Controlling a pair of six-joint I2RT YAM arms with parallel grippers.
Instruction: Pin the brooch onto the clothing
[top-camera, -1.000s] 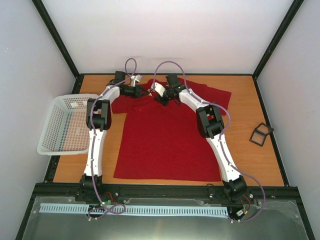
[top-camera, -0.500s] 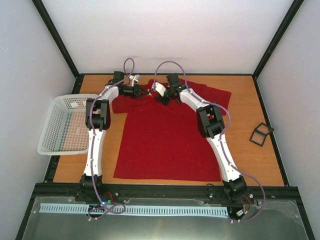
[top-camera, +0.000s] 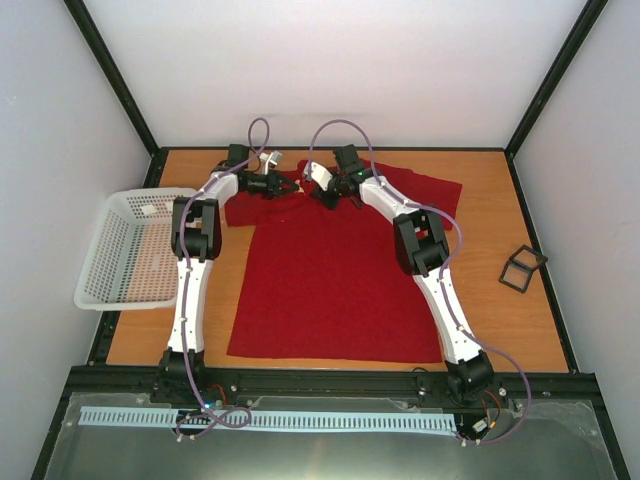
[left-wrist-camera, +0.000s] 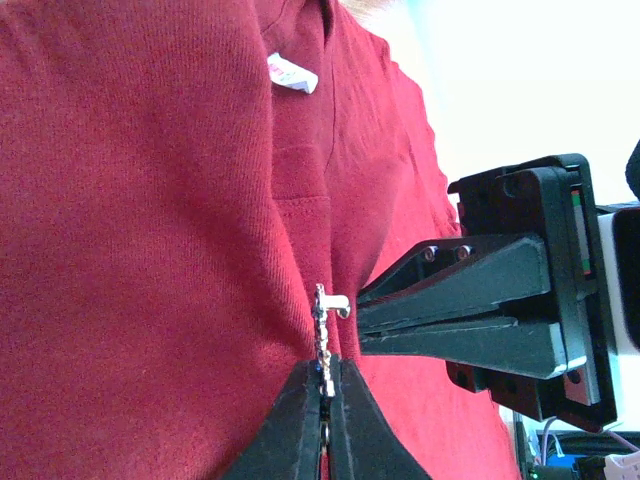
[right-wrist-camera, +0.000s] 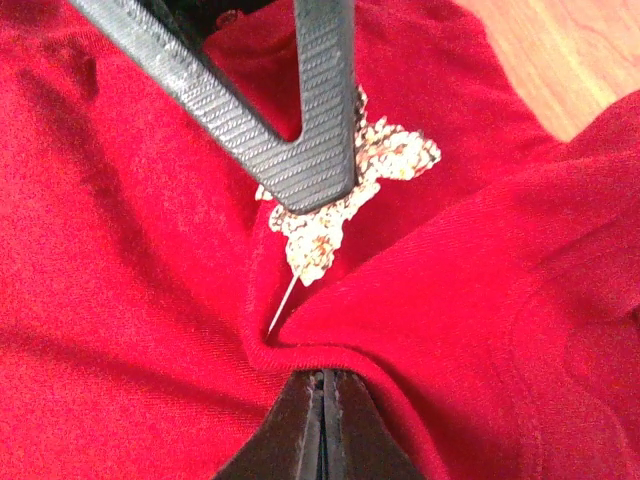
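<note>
**Q:** What is there, and how many of each?

**A:** One red T-shirt (top-camera: 335, 290) lies flat on a wooden desk (top-camera: 500, 210), its collar at the far end. There is one glittering brooch (right-wrist-camera: 312, 238), held at that collar. Two robot arms reach in from the near edge, the left arm (top-camera: 190, 290) and the right arm (top-camera: 440, 290), and their ends meet over the neckline. One white mesh basket (top-camera: 96, 246) sits at the desk's left edge. One small black square frame (top-camera: 512, 259) lies on the right, well apart from the shirt.

**Q:** What are the two tools doing?

**A:** The left tool (left-wrist-camera: 323, 385) has its fingers closed onto the brooch and holds it edge-on just above the fabric. The brooch's thin pin (right-wrist-camera: 285, 300) points down at a raised fold of the collar edge. The right tool (right-wrist-camera: 322, 378) has its fingers pressed together. That fold runs into their tips and looks pinched there. In the left wrist view its tips sit just beside the brooch's clasp.

**Q:** Anything else on the shirt?

**A:** One small white label (left-wrist-camera: 292, 73) shows inside the collar.
</note>
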